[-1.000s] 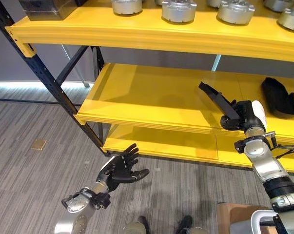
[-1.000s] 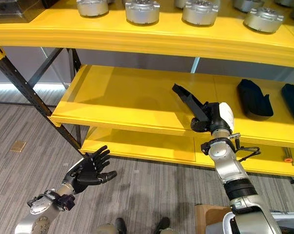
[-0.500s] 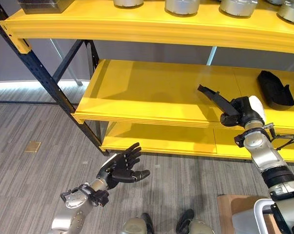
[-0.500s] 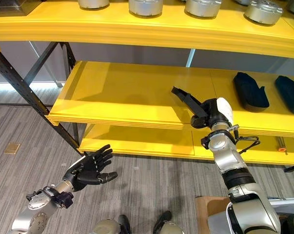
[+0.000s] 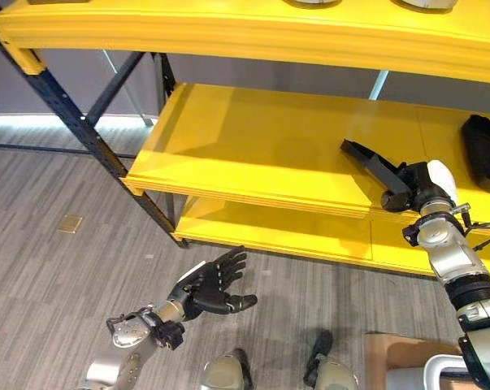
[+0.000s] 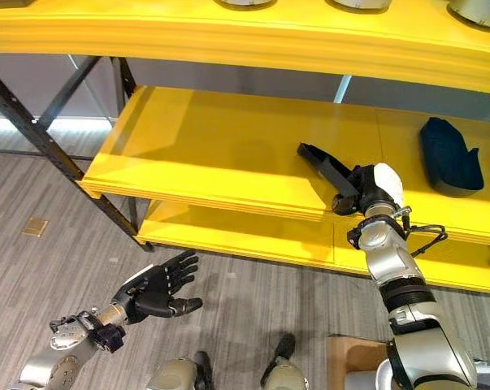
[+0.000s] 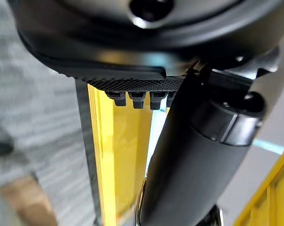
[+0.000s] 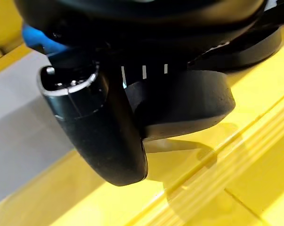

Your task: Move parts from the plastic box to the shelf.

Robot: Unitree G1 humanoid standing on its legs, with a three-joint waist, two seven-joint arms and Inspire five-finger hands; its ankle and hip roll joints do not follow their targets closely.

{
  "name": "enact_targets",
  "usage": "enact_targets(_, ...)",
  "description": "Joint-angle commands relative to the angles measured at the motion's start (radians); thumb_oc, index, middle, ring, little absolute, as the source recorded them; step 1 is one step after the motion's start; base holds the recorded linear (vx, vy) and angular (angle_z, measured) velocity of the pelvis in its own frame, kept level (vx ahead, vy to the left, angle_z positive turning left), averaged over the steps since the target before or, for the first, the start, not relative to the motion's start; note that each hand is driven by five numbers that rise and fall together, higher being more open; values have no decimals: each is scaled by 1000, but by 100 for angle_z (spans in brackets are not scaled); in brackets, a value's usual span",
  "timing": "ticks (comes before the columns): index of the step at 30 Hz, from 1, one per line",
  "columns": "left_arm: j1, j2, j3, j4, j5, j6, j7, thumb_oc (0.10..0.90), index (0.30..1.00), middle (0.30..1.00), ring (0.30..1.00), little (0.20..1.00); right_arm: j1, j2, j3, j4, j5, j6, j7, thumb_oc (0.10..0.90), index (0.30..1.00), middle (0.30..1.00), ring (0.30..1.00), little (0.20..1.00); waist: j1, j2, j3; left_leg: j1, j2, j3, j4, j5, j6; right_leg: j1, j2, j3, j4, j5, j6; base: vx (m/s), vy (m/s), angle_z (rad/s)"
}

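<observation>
Over the middle shelf (image 5: 253, 154), near its front edge, the right hand (image 5: 423, 188) clamps a black part (image 5: 375, 171), raised at a tilt. Level it, lower until it rests flat, then release. Low at left, the left hand (image 5: 212, 284) hangs spread, empty.

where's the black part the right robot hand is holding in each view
Left eye view: the black part is right of centre, over the front of the middle shelf, held by the right robot hand.
Right eye view: the black part is just right of centre, again over that shelf.
Left wrist view: not in it.
Right wrist view: the dark block past the thumb, just above the yellow board.
Shared landmark: the middle shelf's yellow board.
</observation>
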Motion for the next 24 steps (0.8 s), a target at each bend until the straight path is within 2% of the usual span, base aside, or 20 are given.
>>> enact_targets(1,-25,-12,-42,-163,-89,-85,-56,900,1000,1000,1000,1000,-213,-122,43,-9,-79,-46,-61,400,300,300,300,300,10,-21,-95,14,-31,-41,10,-95,62,-43,-65,4,163,-170,102,172,-185,-4)
enact_targets(7,-69,-15,-83,-158,-83,-58,-59,900,1000,1000,1000,1000,-243,-144,64,8,-84,-41,-52,400,300,300,300,300,-16,-19,-101,21,20,-28,0,-69,35,-50,-47,9,235,-238,69,164,-163,4)
enact_targets(8,-71,-17,-88,-159,-77,-53,-55,900,1000,1000,1000,1000,-239,-147,62,4,-90,-38,-49,400,300,300,300,300,-21,-15,-105,31,30,-38,4,-86,27,-46,-41,19,257,-268,73,225,-198,19)
enact_targets(12,-74,-19,-91,-151,-75,-35,-32,900,1000,1000,1000,1000,-242,-152,65,19,-85,-28,-45,400,300,300,300,300,-34,-14,-120,42,62,-30,23,-90,8,-41,-21,10,299,-318,36,149,-184,14)
enact_targets(15,-69,-20,-82,-147,-83,-25,7,900,1000,1000,1000,1000,-258,-151,71,46,-78,-38,-34,400,300,300,300,300,-43,-14,-140,63,77,-15,72,-107,-4,-36,9,-7,319,-359,-8,122,-207,10)
enact_targets(16,-72,-22,-80,-142,-88,-32,25,900,1000,1000,1000,1000,-277,-150,87,66,-77,-47,-36,400,300,300,300,300,-45,-10,-140,29,124,-3,195,-14,-48,-13,51,-16,295,-382,-51,108,-305,13)
enact_targets(17,-77,-25,-82,-133,-88,-41,30,900,1000,1000,1000,1000,-289,-148,97,83,-75,-53,-45,400,300,300,300,300,-39,-11,-131,-32,148,-17,283,35,-67,6,72,-12,278,-390,-70,87,-285,13)
enact_targets(20,-84,-32,-83,-116,-85,-55,34,900,1000,1000,1000,1000,-306,-155,109,109,-64,-69,-55,400,300,300,300,300,-28,-4,-112,-130,164,-52,347,110,-89,40,107,1,251,-401,-86,44,-92,14)
enact_targets(23,-81,-45,-68,-113,-73,-93,16,900,1000,1000,1000,1000,-339,-144,145,128,-66,-71,-49,400,300,300,300,300,-9,19,-90,-151,144,-60,137,187,-99,79,120,14,232,-405,-66,134,117,1)
enact_targets(24,-74,-49,-66,-120,-69,-99,18,900,1000,1000,1000,1000,-338,-139,149,120,-70,-60,-42,400,300,300,300,300,-2,29,-90,-159,153,-59,59,248,-94,83,123,5,224,-388,-70,251,318,-11)
